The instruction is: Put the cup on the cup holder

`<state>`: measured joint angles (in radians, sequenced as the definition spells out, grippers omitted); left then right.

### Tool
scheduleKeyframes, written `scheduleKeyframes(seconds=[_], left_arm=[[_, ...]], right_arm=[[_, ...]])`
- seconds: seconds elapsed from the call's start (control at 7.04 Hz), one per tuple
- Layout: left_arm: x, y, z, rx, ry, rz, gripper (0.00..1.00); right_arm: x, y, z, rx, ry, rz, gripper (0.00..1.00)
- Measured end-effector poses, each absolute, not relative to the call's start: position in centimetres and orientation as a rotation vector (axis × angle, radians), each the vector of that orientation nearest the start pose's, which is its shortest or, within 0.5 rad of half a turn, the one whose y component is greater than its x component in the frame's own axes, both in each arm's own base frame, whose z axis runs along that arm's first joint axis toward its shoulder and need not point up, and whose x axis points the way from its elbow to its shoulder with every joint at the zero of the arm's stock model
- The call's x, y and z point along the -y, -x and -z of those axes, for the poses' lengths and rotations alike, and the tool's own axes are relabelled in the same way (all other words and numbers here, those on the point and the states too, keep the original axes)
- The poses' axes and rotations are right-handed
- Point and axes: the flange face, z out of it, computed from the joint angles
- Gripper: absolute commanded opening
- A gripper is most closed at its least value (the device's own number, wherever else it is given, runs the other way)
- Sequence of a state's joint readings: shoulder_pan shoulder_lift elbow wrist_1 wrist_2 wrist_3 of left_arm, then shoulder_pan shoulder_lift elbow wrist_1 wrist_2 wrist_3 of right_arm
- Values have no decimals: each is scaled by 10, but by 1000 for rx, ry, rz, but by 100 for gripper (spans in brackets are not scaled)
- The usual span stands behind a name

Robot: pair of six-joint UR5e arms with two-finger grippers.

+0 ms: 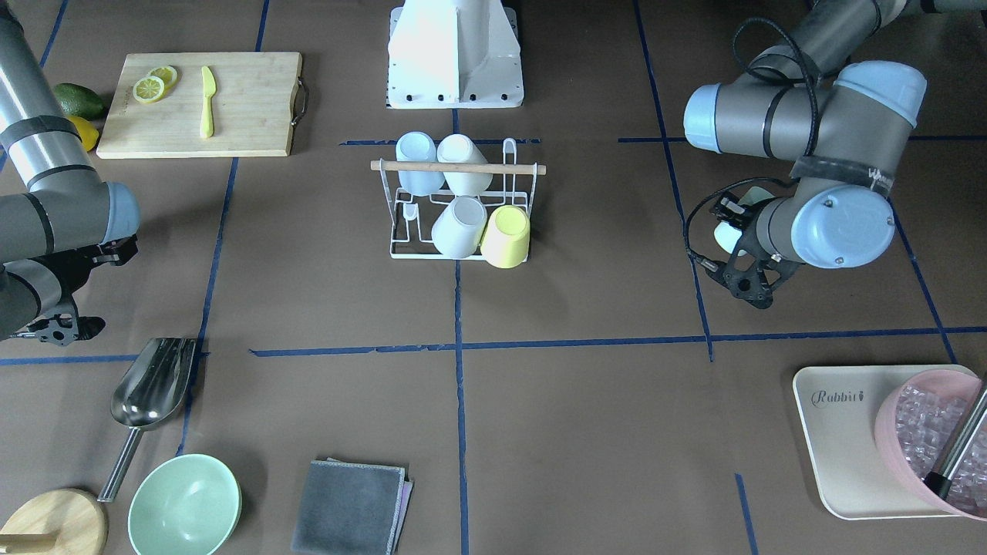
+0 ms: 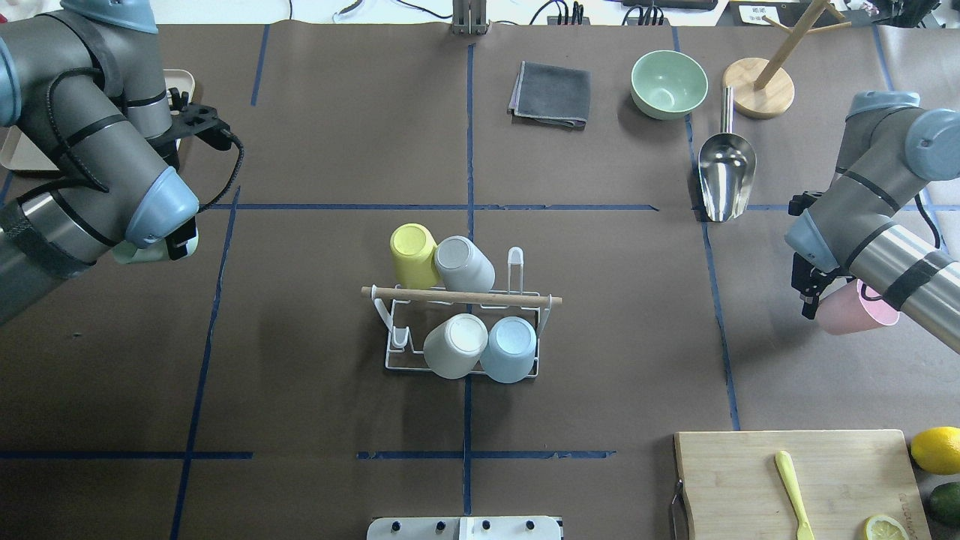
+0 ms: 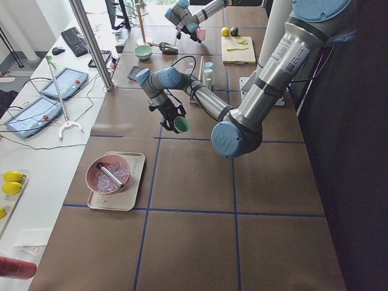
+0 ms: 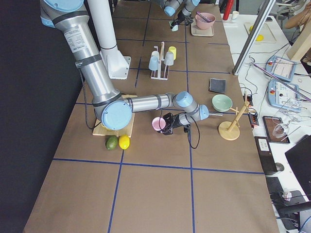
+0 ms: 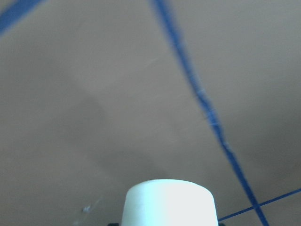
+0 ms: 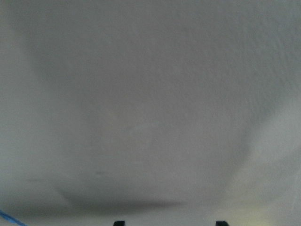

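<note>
The cup holder (image 1: 395, 253), a white wire rack with a wooden rod across the top, stands mid-table and carries several upturned cups, among them a yellow one (image 1: 506, 236) and a pale blue one (image 2: 509, 349). It also shows in the overhead view (image 2: 388, 364). My left gripper (image 2: 174, 244) is shut on a mint green cup (image 2: 142, 253), held above the table far to the rack's left; the left wrist view shows that cup (image 5: 169, 202). My right gripper (image 2: 811, 294) holds a pink cup (image 2: 851, 316) on its side, far to the rack's right. The right wrist view is a blur.
A cutting board (image 2: 750, 480) with lemon slices and a yellow knife lies near the robot's right. A lemon (image 2: 936, 448), metal scoop (image 2: 724, 176), green bowl (image 2: 668, 82), grey cloth (image 2: 551, 94), wooden stand (image 2: 759, 96) and a tray (image 1: 833, 447) with a pink bowl surround the area.
</note>
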<state>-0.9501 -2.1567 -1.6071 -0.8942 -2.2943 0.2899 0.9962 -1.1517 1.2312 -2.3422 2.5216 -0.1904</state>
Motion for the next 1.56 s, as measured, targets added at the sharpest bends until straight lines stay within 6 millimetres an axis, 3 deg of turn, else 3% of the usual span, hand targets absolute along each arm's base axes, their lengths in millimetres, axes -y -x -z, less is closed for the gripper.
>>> scheduleKeyframes(seconds=[0.28,0.43,0.71,0.99,1.28,1.56], left_arm=[[574,-322,-311,-754,24,-899,6],[577,-323,-296,-766,-39,-919,6],[582,-321,-286,-791,-173,-955,6],[592,-301,-270,-814,-372,-974,7],[581,-296,-236,-887,-572,-907,7],[556,-306,-199,-992,-729,-867,7]], right_arm=[[553,292,-601,784,768,362,0],[565,294,-584,789,744,353,0],[591,294,-553,800,666,313,0],[613,278,-516,835,544,281,0],[630,267,-481,871,419,226,0],[638,271,-465,902,319,207,0]])
